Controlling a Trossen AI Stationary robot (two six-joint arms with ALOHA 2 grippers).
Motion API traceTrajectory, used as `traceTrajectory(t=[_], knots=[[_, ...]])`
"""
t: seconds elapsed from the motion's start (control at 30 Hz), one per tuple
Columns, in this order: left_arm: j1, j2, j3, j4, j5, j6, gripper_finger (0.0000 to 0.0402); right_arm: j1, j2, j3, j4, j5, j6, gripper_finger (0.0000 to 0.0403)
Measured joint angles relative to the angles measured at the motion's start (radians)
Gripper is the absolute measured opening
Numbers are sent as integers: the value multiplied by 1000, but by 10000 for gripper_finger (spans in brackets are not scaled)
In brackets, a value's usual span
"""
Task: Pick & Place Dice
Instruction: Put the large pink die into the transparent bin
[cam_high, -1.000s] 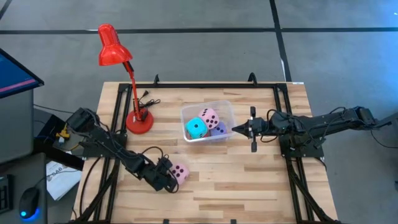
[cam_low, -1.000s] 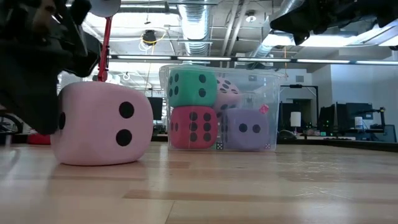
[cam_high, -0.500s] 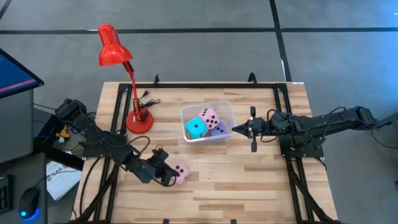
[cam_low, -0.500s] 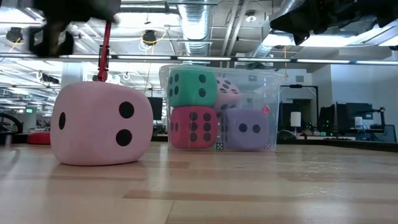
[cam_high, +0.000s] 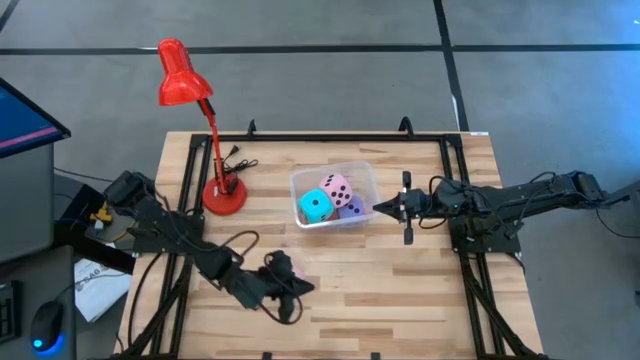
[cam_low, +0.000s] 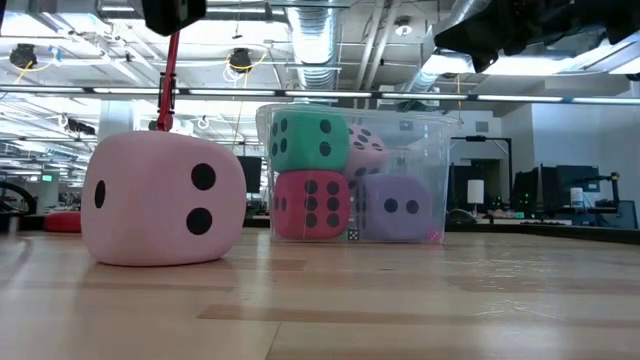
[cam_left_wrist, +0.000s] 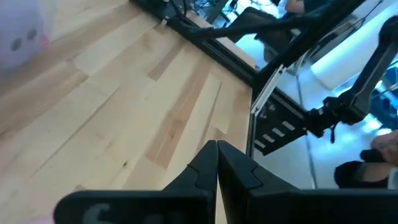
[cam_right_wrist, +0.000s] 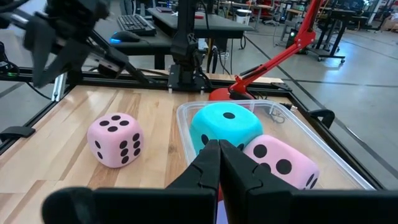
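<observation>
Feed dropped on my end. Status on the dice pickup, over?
Left gripper shut, empty, over the pink die. Right gripper shut, beside the bin. Die sits on the table; nothing between it and bin.

Even, bright overhead light; shadows on the surface (cam_high: 400, 270) soft and short. Low view: ceiling lights (cam_low: 240, 60) glare, room behind hazy. My left wrist view streaked with motion blur, windows blown out. Right wrist view sharp, far room softer.
</observation>
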Motion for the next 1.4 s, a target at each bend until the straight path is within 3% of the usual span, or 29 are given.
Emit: traceTrajectory(t=[0.3,0.53,0.83,1.07,1.17,1.4], knots=[[2,84,216,-400,1,-107,0,-1,0,0,-7,0,2,0],[2,92,258,-607,3,-254,0,-2,0,0,-8,0,2,0],[8,92,260,-607,35,-287,0,-2,0,0,-4,0,2,0],[16,105,261,-523,37,-286,0,-2,0,0,-4,0,2,0],[34,138,261,-469,90,-266,0,-2,0,0,-3,0,2,0],[84,269,416,-562,199,-190,0,-2,0,0,-4,0,2,0]])
